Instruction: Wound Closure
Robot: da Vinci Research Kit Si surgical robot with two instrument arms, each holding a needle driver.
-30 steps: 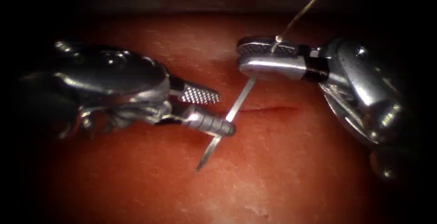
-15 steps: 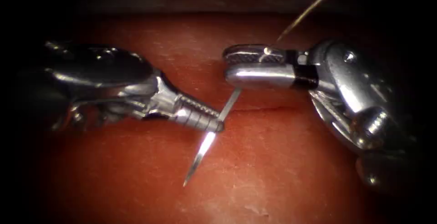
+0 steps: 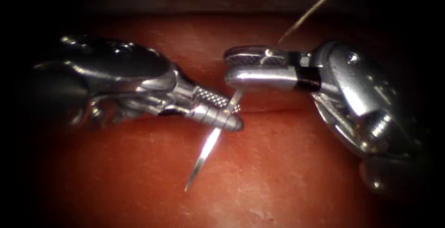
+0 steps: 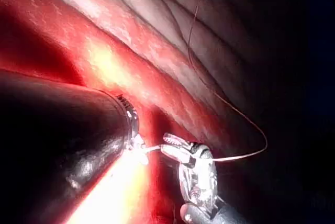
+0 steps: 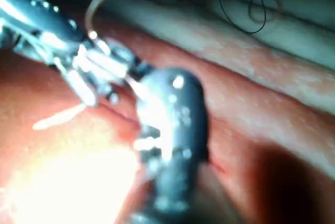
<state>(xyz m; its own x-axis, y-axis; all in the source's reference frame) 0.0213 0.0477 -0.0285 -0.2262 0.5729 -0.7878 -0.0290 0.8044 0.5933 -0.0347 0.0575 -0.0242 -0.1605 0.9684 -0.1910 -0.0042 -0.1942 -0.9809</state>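
The curved needle (image 3: 206,151) hangs free above the tissue (image 3: 287,172), its point low and to the left of the cut (image 3: 273,111), a thin red line. My left tool (image 3: 229,112) is slightly open around the needle at about mid-curve. My right tool (image 3: 234,68) is shut on the needle near its tail end, just above the cut. The thread (image 3: 310,10) runs from that tail up and to the right. In the left wrist view the right tool (image 4: 193,169) sits beside my shaft, with thread (image 4: 230,106) looping off. The needle's point (image 5: 57,119) shows in the right wrist view.
Pale folded cloth (image 4: 172,30) lies beyond the tissue's far edge, with loose thread (image 5: 256,9) curled on it. The right tool's bulky wrist (image 3: 357,93) stands over the right part of the cut.
The left jaws, open around the needle a second ago, have shut on it and opened slightly again. The right tool has shifted left and slightly down, and the needle has moved left with it.
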